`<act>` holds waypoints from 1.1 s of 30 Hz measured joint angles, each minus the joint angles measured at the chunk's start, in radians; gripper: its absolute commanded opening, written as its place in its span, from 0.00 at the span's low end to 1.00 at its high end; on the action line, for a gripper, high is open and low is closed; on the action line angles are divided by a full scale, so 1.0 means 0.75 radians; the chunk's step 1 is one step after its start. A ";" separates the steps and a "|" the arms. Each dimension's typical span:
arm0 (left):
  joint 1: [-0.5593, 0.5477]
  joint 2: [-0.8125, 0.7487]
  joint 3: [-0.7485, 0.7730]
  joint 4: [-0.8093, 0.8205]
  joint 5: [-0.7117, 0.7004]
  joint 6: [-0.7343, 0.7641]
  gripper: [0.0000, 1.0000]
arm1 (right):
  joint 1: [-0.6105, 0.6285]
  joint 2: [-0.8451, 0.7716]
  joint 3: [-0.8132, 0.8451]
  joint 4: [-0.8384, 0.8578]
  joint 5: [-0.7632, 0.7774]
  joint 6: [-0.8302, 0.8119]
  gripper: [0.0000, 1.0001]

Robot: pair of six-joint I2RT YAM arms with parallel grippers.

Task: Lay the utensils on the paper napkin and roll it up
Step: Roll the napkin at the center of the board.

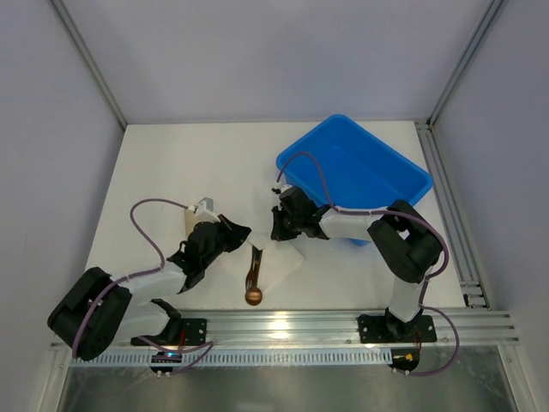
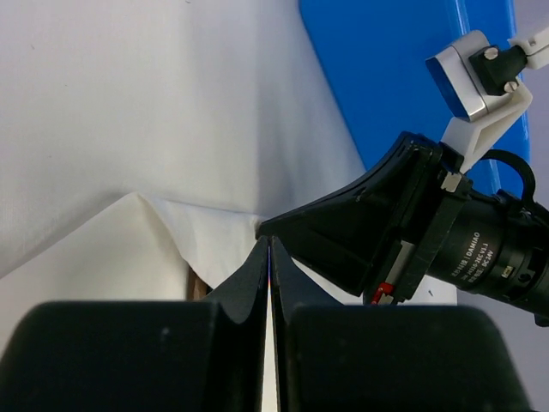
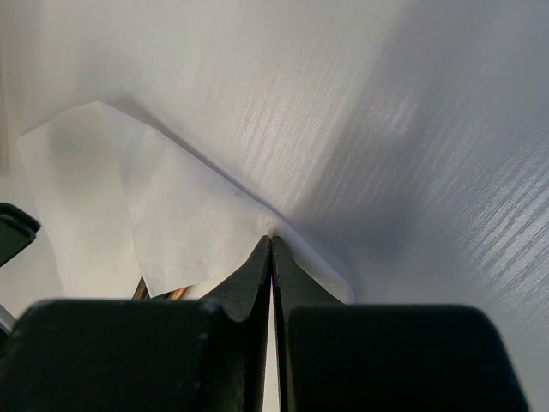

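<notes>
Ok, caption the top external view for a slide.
Both shut, the left gripper holds nothing and the right gripper pinches the paper napkin over the spoon, whose bowl pokes out; blue bin behind.

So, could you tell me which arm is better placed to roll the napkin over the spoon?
Probably the right. The right gripper is shut on a fold of the napkin, with most of the sheet on its side of the spoon. The left gripper holds nothing.
</notes>
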 measured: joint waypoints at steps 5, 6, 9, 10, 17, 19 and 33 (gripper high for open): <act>-0.001 0.139 0.021 0.066 0.002 -0.026 0.00 | 0.000 0.001 0.000 0.002 0.000 0.000 0.04; -0.001 0.178 0.021 0.094 0.003 -0.032 0.00 | 0.000 0.002 0.000 0.003 0.000 0.000 0.04; -0.001 0.274 0.020 0.185 -0.001 -0.047 0.00 | 0.000 0.002 0.000 0.005 -0.001 0.000 0.04; -0.001 0.300 0.019 0.213 -0.002 -0.054 0.00 | 0.000 0.002 0.000 0.005 -0.001 0.000 0.04; -0.001 0.491 -0.029 0.445 -0.014 -0.081 0.00 | 0.000 0.003 0.000 0.006 -0.002 0.000 0.04; -0.001 0.527 -0.050 0.494 -0.021 -0.095 0.00 | 0.000 0.003 0.000 0.006 -0.002 0.000 0.04; -0.004 0.651 -0.087 0.681 -0.066 -0.134 0.00 | 0.000 0.006 0.000 0.014 -0.005 0.000 0.04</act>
